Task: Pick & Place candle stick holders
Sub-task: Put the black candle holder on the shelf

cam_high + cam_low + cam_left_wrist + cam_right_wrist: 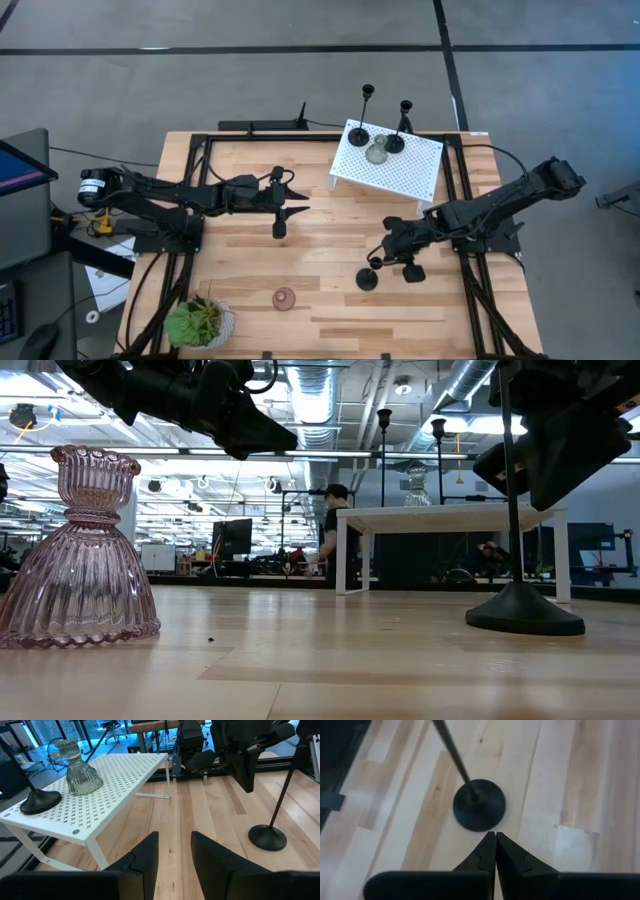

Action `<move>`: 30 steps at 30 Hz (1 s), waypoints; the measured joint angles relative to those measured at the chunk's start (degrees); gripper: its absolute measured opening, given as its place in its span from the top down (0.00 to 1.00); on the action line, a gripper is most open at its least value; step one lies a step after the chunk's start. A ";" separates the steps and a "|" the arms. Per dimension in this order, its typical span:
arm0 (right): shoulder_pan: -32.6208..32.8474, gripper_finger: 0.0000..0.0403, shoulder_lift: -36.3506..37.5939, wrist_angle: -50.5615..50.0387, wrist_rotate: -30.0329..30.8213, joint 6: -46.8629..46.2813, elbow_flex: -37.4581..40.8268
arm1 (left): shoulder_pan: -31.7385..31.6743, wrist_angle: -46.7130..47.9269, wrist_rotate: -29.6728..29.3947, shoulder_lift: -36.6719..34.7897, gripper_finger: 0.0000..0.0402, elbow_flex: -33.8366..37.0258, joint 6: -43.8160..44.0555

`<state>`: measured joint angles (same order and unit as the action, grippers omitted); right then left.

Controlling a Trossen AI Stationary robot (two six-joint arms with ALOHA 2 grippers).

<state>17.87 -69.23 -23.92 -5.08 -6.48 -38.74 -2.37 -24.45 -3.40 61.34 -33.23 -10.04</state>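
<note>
One tall black holder stands upright, its round base on the table at the near right. My right gripper is shut just above and beside that base, with the thin stem next to it; I see no touch. Two more tall black holders and the grey-green squat one stand on the white perforated stand. The pinkish squat holder stands on the table near the front. My left gripper is open and empty over the table's middle left.
A green potted plant stands at the near left corner. The black frame rails run along the table's sides. Bare wood lies between the two grippers. A person stands in the room beyond the table.
</note>
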 joint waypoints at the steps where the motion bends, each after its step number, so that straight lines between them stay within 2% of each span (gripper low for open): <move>1: 0.00 1.00 0.00 0.02 0.62 0.03 0.00 | 0.00 0.00 0.00 0.00 0.71 0.00 0.00; 6: -0.02 1.00 2.38 0.64 1.27 0.35 1.75 | 0.00 0.00 0.00 0.00 0.71 0.00 0.00; 10: 0.02 1.00 8.63 3.88 4.60 -0.44 5.65 | 0.00 0.00 0.00 0.00 0.71 0.00 0.00; 16: -0.35 1.00 17.15 19.22 4.89 -0.44 13.63 | 0.00 0.00 0.00 0.00 0.71 0.00 -0.20; 21: 1.01 1.00 16.15 29.82 0.67 -0.46 18.24 | 0.00 0.00 0.00 0.00 0.71 0.00 -0.20; 25: 2.03 1.00 13.69 32.24 0.52 -0.66 18.51 | 0.00 0.00 0.00 0.00 0.71 0.00 -0.20; 30: 1.56 1.00 11.09 41.49 0.56 -5.05 18.45 | 0.00 -0.02 0.00 0.00 0.71 0.02 -0.19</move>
<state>19.42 -58.15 17.56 -4.51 -11.53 -20.29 -2.37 -24.47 -3.40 61.34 -33.21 -10.24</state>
